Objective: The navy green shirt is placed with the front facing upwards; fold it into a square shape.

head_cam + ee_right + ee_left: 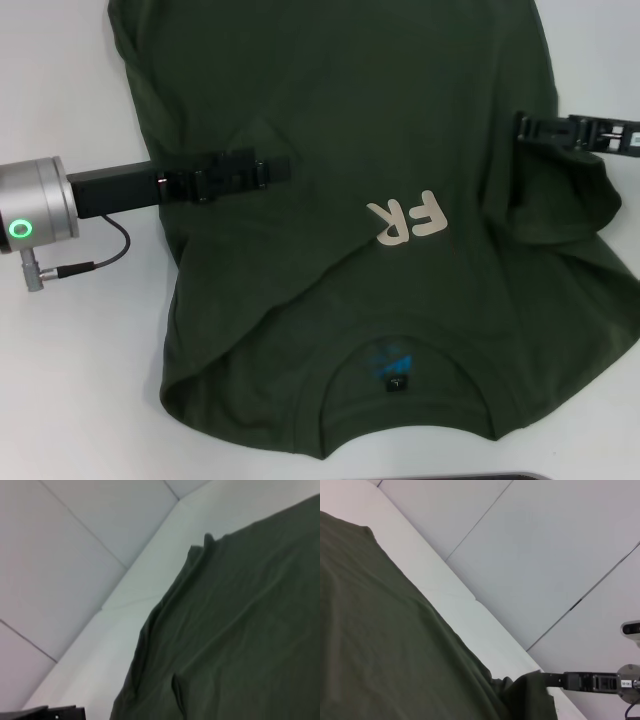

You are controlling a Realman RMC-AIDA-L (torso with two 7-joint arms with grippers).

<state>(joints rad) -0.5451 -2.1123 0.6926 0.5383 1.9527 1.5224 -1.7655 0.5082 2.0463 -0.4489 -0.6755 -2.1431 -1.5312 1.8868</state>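
Note:
The navy green shirt (330, 90) lies on the white table, collar and neck label (396, 372) nearest me. Its left side is folded in over the chest, so only "FR" (408, 218) of the cream lettering shows. My left gripper (282, 170) reaches in from the left and lies on that folded flap, fingers together at its edge. At the shirt's right edge my right gripper (522, 127) is shut on a bunched bit of fabric by the sleeve. The left wrist view shows that right gripper (546, 679) pinching the cloth (395, 645). The right wrist view shows green shirt (240, 630) and white table.
Bare white table (70, 380) shows on the left and lower right of the shirt. The left arm's silver wrist with a green ring light (22, 228) and its cable (100, 258) sit left of the shirt. A dark edge (450, 476) runs along the near side.

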